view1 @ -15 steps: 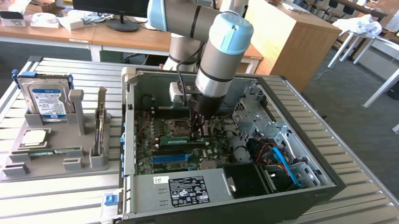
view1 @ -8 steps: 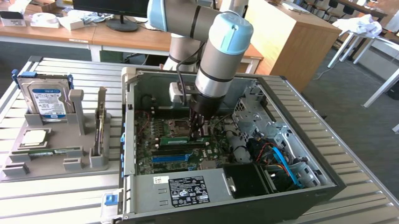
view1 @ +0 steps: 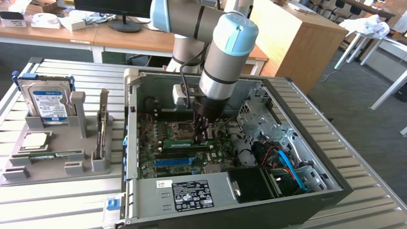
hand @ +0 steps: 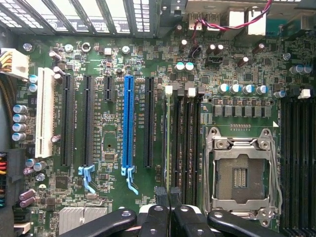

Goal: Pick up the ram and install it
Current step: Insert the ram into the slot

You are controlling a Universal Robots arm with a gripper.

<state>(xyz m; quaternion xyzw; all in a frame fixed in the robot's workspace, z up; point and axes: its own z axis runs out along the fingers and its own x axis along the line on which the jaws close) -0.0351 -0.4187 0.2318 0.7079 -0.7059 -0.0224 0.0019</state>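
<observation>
The insertion step is in hand. The long, thin green circuit-board ram stick [view1: 184, 143] stands edge-down along a memory slot of the green motherboard [view1: 151, 143], reaching toward 9 o'clock from the black end effector [view1: 205, 137], which is narrow and pinching the ram (by my reading). Seating it calls for a square, even downward press. The arm plunges near-vertically into the open black computer case [view1: 286, 210].

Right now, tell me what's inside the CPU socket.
No chip: the socket shows bare contacts inside its metal frame. The gripper covers part of the frame's edge.
</observation>
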